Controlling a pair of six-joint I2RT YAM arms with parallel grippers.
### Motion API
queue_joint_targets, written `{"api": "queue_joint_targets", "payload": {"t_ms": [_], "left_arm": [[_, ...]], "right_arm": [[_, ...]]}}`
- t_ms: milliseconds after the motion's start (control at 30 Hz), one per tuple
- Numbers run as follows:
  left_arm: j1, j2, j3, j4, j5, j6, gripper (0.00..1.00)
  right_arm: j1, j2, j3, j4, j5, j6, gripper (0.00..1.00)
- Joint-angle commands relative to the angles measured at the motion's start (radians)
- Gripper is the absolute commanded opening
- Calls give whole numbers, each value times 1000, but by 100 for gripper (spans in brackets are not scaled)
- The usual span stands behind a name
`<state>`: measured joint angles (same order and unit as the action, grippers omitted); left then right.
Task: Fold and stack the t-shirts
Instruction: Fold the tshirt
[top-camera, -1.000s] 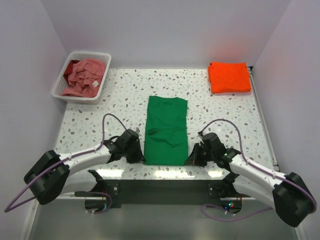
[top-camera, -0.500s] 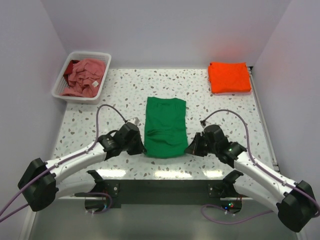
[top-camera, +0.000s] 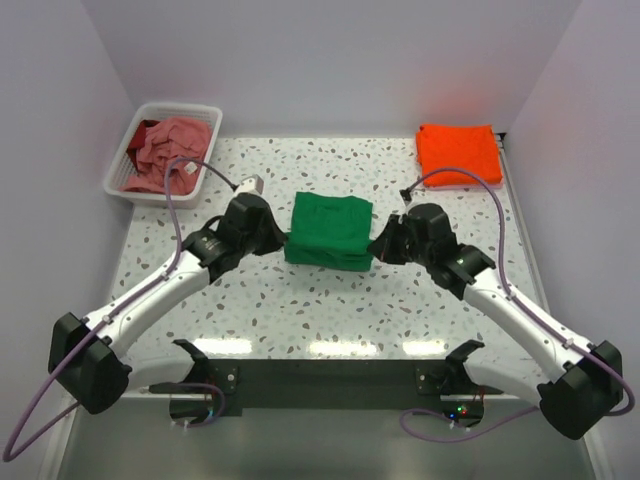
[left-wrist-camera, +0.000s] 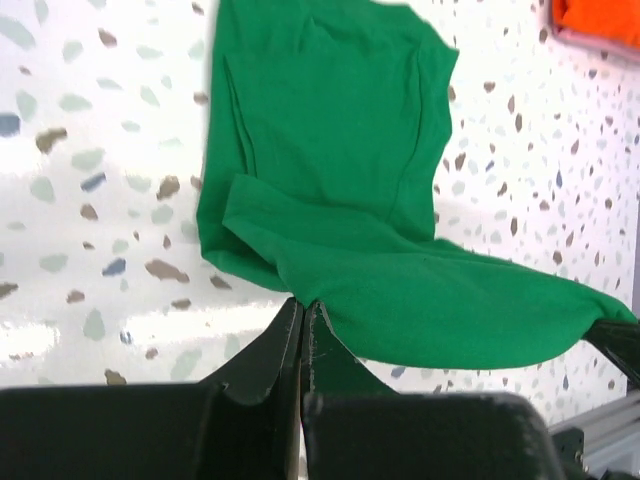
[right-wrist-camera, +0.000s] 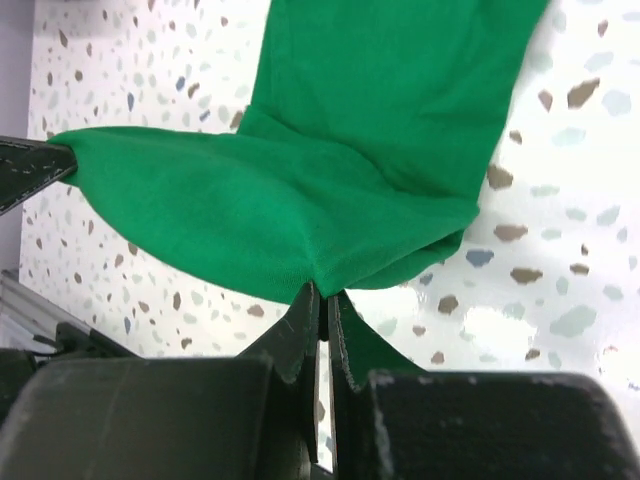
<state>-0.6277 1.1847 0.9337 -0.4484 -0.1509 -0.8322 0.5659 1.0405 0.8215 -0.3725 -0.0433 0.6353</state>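
Note:
The green t-shirt (top-camera: 330, 230) lies mid-table, its near half lifted and doubled back over the far half. My left gripper (top-camera: 283, 237) is shut on the shirt's left hem corner (left-wrist-camera: 300, 295). On the opposite side my right gripper (top-camera: 378, 243) is shut on the right hem corner (right-wrist-camera: 322, 285), and the lifted cloth (right-wrist-camera: 250, 215) sags between the two. A folded orange t-shirt (top-camera: 458, 154) rests at the back right corner; a sliver of it (left-wrist-camera: 600, 20) shows in the left wrist view. The pink t-shirt (top-camera: 172, 152) is crumpled inside the basket.
The white slatted basket (top-camera: 122, 163) stands at the back left corner of the speckled table (top-camera: 330, 310). White walls close the back and both sides. Purple cables loop off both arms above the table.
Both grippers have carried the green shirt's near hem up and away from the table's front edge toward the far end, folding the long shirt roughly in half.

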Motion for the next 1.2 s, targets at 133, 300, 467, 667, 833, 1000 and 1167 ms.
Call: {"api": "queue_joint_targets", "payload": {"t_ms": [133, 300, 467, 667, 833, 1000, 1167], "left_arm": [[69, 98, 149, 71, -21, 81, 0], [92, 164, 240, 88, -26, 114, 0], [114, 222, 300, 97, -26, 130, 0], [157, 297, 355, 126, -18, 157, 0], [189, 400, 422, 145, 8, 182, 0], [229, 524, 493, 160, 80, 206, 0], [240, 624, 543, 201, 123, 231, 0]], "right_arm": [[-60, 108, 136, 60, 14, -83, 0], [-124, 171, 189, 98, -29, -103, 0], [-162, 245, 232, 127, -118, -111, 0], [-224, 348, 287, 152, -181, -115, 0], [-258, 430, 329, 176, -236, -100, 0], [-291, 536, 369, 205, -260, -97, 0], [-320, 650, 416, 227, -289, -103, 0]]}}
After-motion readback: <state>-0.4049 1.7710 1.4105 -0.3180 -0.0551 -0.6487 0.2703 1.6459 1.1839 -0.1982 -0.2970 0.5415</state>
